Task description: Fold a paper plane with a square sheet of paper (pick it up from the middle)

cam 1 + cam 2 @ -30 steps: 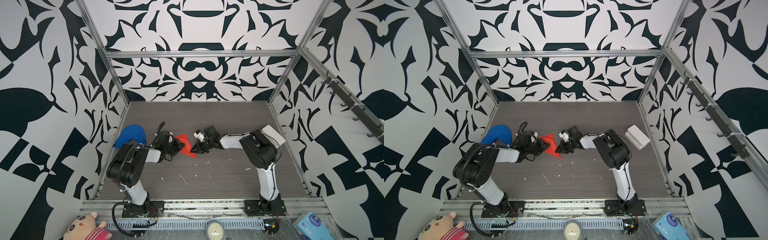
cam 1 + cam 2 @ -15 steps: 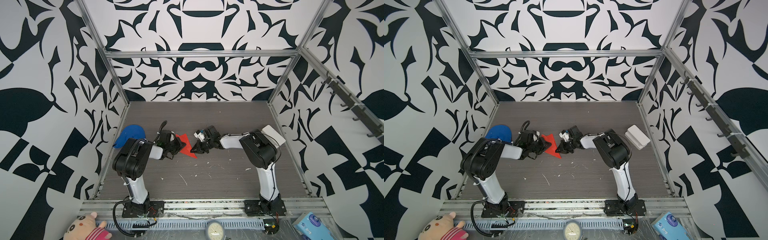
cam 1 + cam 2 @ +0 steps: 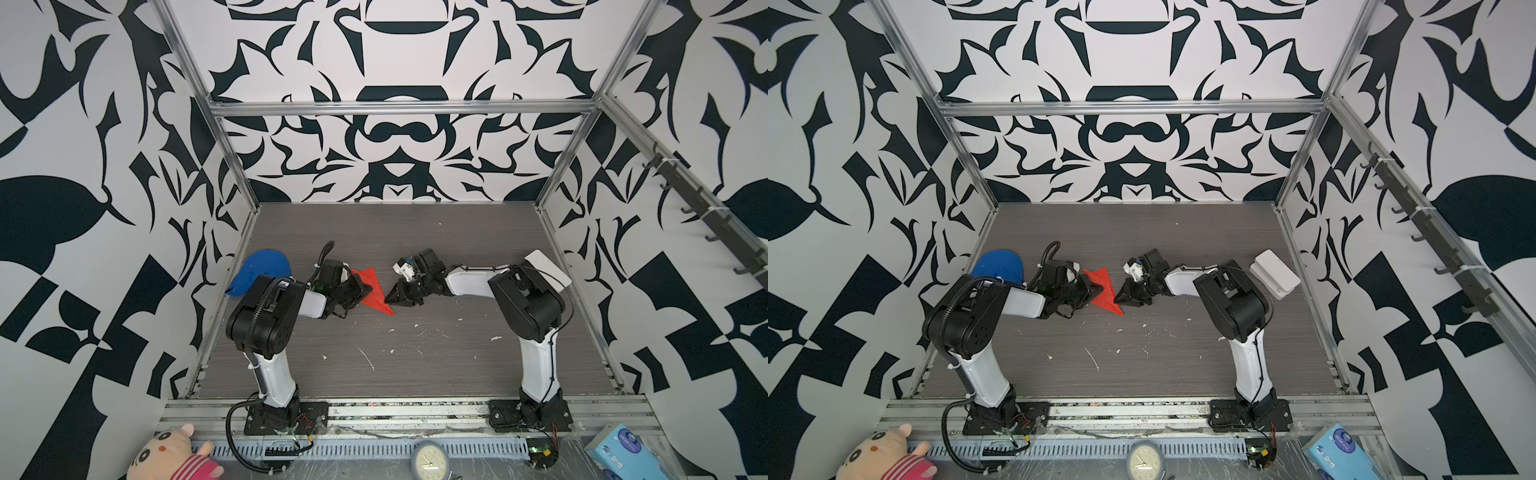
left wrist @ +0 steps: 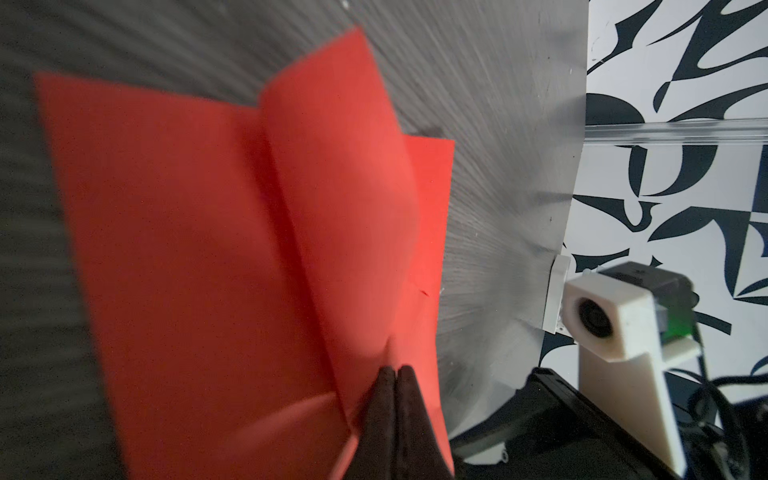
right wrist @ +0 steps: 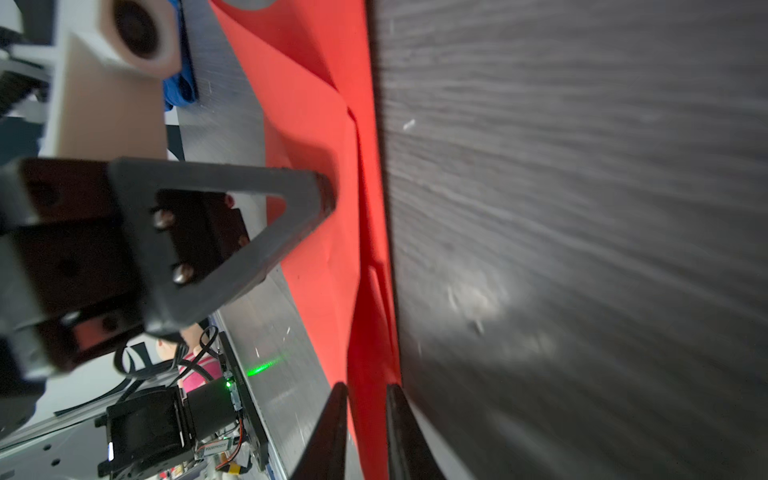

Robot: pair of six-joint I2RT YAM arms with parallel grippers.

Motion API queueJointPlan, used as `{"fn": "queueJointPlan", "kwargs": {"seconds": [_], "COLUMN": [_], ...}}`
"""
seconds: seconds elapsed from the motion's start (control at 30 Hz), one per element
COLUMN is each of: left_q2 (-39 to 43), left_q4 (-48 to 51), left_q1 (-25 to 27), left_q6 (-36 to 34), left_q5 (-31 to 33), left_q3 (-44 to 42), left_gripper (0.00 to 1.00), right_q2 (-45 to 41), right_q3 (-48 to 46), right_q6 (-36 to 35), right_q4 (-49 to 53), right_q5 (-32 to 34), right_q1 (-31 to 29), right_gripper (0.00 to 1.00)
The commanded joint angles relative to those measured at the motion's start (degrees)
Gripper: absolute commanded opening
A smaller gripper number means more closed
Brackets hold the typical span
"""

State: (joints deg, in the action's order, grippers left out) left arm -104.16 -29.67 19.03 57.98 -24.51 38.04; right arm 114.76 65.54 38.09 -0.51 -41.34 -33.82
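The red paper plane (image 3: 374, 291) lies on the gray counter (image 3: 415, 374), in the middle left of both top views. Its sharp tip points to the lower right and its wide end to the upper left. The left claw (image 3: 362, 290) is clenched on the plane's left edge. In the left wrist view its dark fingers (image 4: 409, 399) press together on a raised red flap. The right claw (image 3: 394, 296) sits at the right edge near the tip. Its jaws are a little apart with red paper between them, not squeezing.

A blue cloth (image 3: 259, 270) is by the left wall and a white box (image 3: 546, 268) by the right wall, both apart from the paper. Wide bare counter shows above and below the claws, with small white scraps (image 3: 368, 360) low down.
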Motion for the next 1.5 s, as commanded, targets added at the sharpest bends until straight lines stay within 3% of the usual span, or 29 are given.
{"fn": "queueJointPlan", "kwargs": {"seconds": [0.0, 0.13, 0.4, 0.57, 1.03, 1.47], "left_q2": [-1.9, -1.7, -1.6, -1.5, -1.0, 6.2], "left_q4": [2.8, 2.0, 2.0, 1.8, 1.6, -3.8], "left_q1": [-0.2, -0.2, -0.2, -0.2, -0.2, -0.2], "left_q6": [-1.0, -0.9, -1.1, -1.1, -0.8, 0.7], "left_q5": [0.5, -0.3, -0.9, -1.0, -0.7, -2.2], "left_q3": [0.4, 0.5, 1.0, 0.7, 0.7, -2.5], "left_gripper": [0.05, 0.07, 0.1, 0.11, 0.12, 0.26], "right_q2": [-5.6, -7.4, -3.0, 0.6, 1.3, 2.2], "right_q3": [-0.7, -0.1, 4.8, 7.7, 5.1, -0.3], "right_q6": [-3.4, -4.2, -9.2, -9.3, -9.2, -1.5], "right_q4": [2.4, 1.3, 8.3, 7.5, 7.6, 0.3], "right_q5": [2.9, 4.7, 11.6, 6.6, 6.8, 7.0], "right_q1": [0.3, -0.9, -3.0, -3.4, -3.8, -1.9], "right_gripper": [0.24, 0.25, 0.26, 0.27, 0.1, 0.03]}}
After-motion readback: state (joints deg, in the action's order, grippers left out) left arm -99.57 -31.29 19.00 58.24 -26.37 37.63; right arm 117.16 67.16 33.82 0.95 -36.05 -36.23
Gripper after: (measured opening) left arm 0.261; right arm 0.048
